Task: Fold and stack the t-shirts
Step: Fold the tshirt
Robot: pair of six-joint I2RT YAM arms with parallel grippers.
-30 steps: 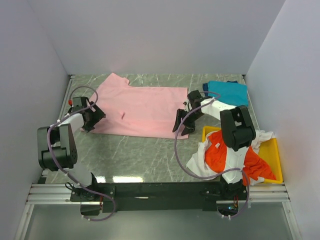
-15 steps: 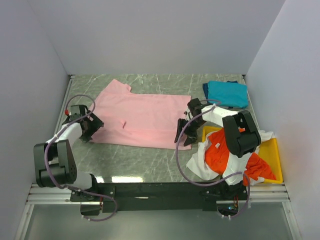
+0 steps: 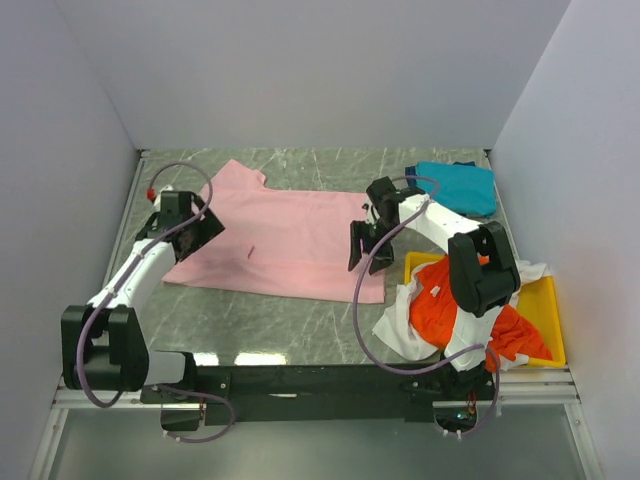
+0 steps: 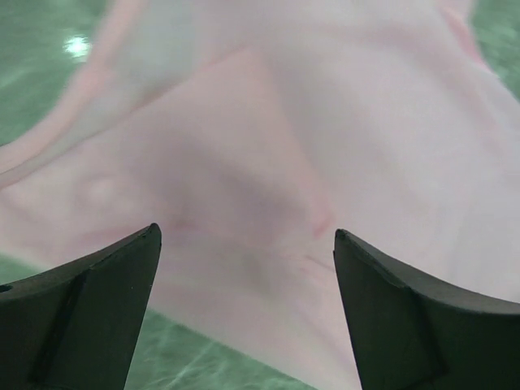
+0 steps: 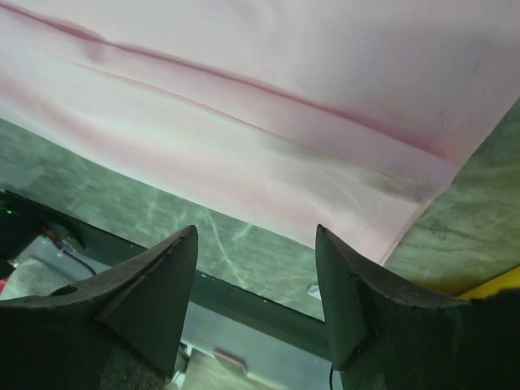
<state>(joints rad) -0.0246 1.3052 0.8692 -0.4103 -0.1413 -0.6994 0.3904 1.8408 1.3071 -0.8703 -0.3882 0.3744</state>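
The light pink t-shirt (image 3: pixel 290 240) lies spread flat in the middle of the table. My left gripper (image 3: pixel 200 230) is open and empty over its left edge; the left wrist view shows pink cloth (image 4: pixel 268 146) between and beyond the open gripper (image 4: pixel 246 231). My right gripper (image 3: pixel 366 250) is open and empty over the shirt's right edge, with its near hem (image 5: pixel 244 162) under the gripper (image 5: pixel 256 230). The teal-blue shirt (image 3: pixel 457 187) lies folded at the far right. The orange-red shirt (image 3: pixel 440 305) and the white shirt (image 3: pixel 400 325) lie crumpled together at the right.
A yellow tray (image 3: pixel 550 300) at the near right holds the orange-red and white pile, which spills over its left rim. Grey walls close in the table on the left, back and right. The black rail (image 3: pixel 320 380) runs along the near edge.
My left gripper has risen over the shirt's left edge. My right gripper has shifted slightly. The pink shirt's near right corner now lies nearer to me.
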